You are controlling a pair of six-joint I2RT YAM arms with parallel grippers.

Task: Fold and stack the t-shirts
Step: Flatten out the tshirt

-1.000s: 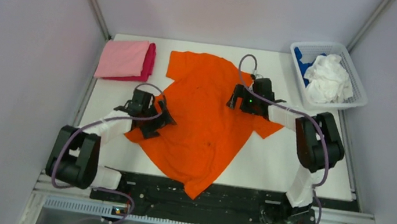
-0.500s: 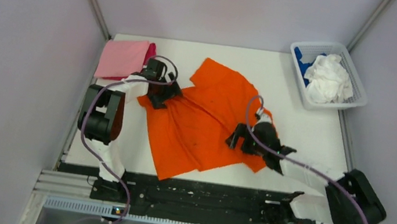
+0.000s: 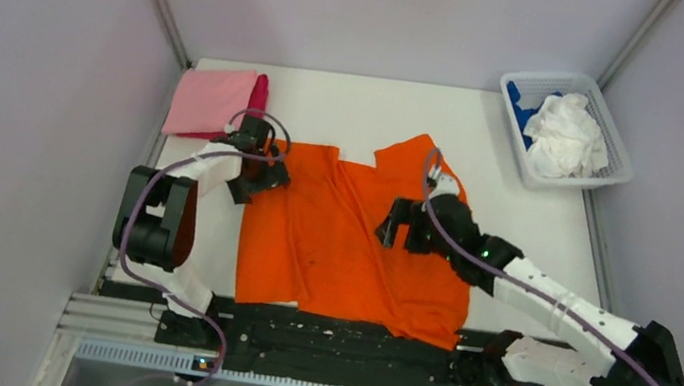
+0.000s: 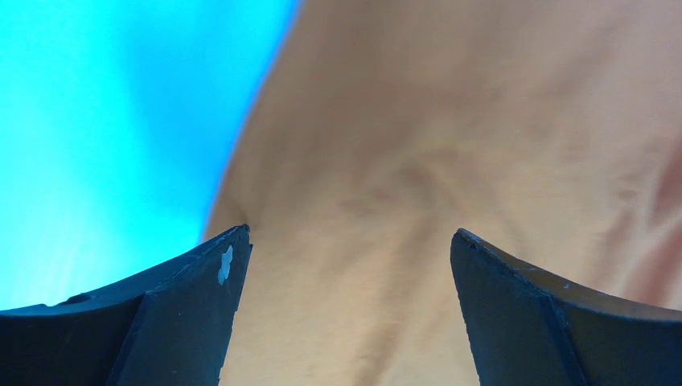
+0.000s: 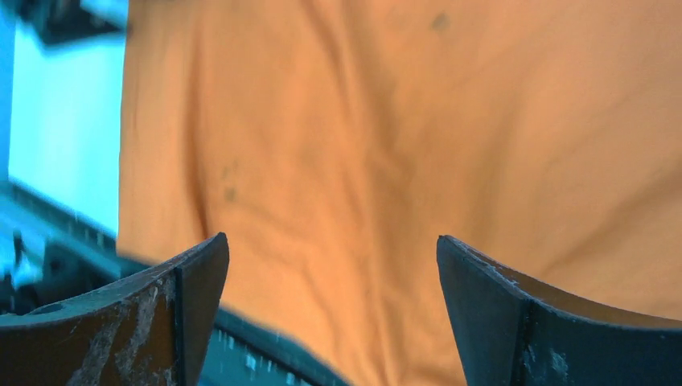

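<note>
The bright orange t-shirt [image 3: 341, 243] lies spread and wrinkled across the middle of the white table [image 3: 516, 218], its near hem reaching the front edge. My left gripper [image 3: 256, 166] is over the shirt's far left corner, and in the left wrist view it [image 4: 350, 233] is open with orange cloth [image 4: 450, 121] below it. My right gripper [image 3: 404, 227] hovers over the shirt's right half, and in the right wrist view it [image 5: 331, 237] is open above the cloth [image 5: 402, 121]. A folded light pink t-shirt [image 3: 210, 99] lies on a magenta one [image 3: 259, 99] at the far left.
A white mesh basket [image 3: 613, 176] at the far right corner holds a crumpled white t-shirt [image 3: 563, 133] and a blue one [image 3: 515, 101]. The black rail [image 3: 347, 340] runs along the table's near edge. Grey walls close in both sides.
The orange shirt has turned and spread squarer, its hem now at the front edge. The left gripper went to the far left, and the right gripper came nearer.
</note>
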